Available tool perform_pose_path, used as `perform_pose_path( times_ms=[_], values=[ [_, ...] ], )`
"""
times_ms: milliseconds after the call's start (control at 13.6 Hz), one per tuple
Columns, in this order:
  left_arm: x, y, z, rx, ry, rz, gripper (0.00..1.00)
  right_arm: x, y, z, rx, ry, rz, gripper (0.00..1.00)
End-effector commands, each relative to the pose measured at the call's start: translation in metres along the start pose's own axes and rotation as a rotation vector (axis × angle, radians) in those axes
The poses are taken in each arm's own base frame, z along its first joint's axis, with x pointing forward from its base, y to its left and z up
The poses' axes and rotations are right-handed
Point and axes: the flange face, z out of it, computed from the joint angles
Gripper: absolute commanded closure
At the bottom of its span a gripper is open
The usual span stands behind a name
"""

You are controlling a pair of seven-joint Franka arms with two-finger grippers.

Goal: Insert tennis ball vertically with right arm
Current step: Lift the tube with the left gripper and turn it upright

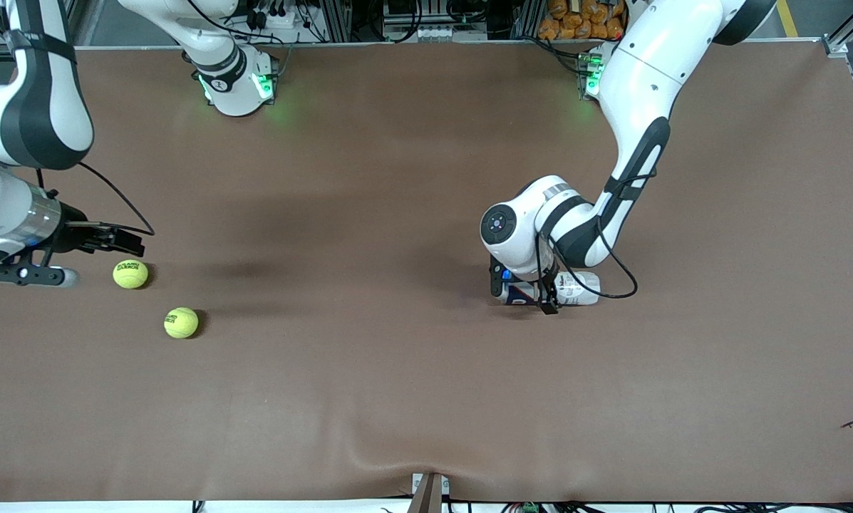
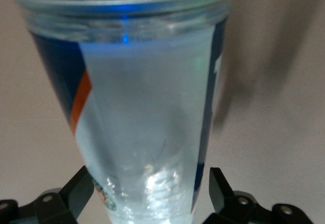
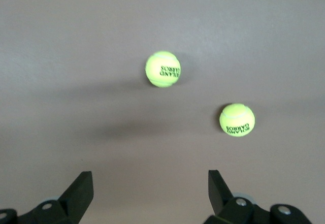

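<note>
On the brown table (image 1: 397, 399), the right gripper (image 1: 77, 246), fingers spread, should centre over the nearer-to-it yellow-green tennis ball (image 1: 130, 274); the left gripper (image 1: 533, 292) straddles, unclenched, the clear plastic tube (image 1: 576, 288).

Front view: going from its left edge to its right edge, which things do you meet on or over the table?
Right gripper with open jaws → tennis ball → second tennis ball → left gripper, jaws around the lying tube can.
</note>
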Motion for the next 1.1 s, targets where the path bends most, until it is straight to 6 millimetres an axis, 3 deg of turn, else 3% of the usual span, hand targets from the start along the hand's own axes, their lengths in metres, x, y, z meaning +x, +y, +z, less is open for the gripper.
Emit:
perform_pose_path(
  times_ms=[0, 955, 1028],
  values=[
    [0.005, -0.003, 0.003, 0.022, -0.031, -0.006, 0.00, -0.002, -0.003, -0.005, -0.012, 0.004, -0.018, 0.00],
    [0.013, 0.002, 0.015, 0.034, -0.055, -0.004, 0.00, -0.002, -0.004, -0.002, -0.012, -0.002, -0.017, 0.00],
    [0.013, 0.002, 0.015, 0.034, -0.055, -0.004, 0.11, -0.002, -0.002, -0.001, -0.012, -0.004, -0.013, 0.00]
  ],
)
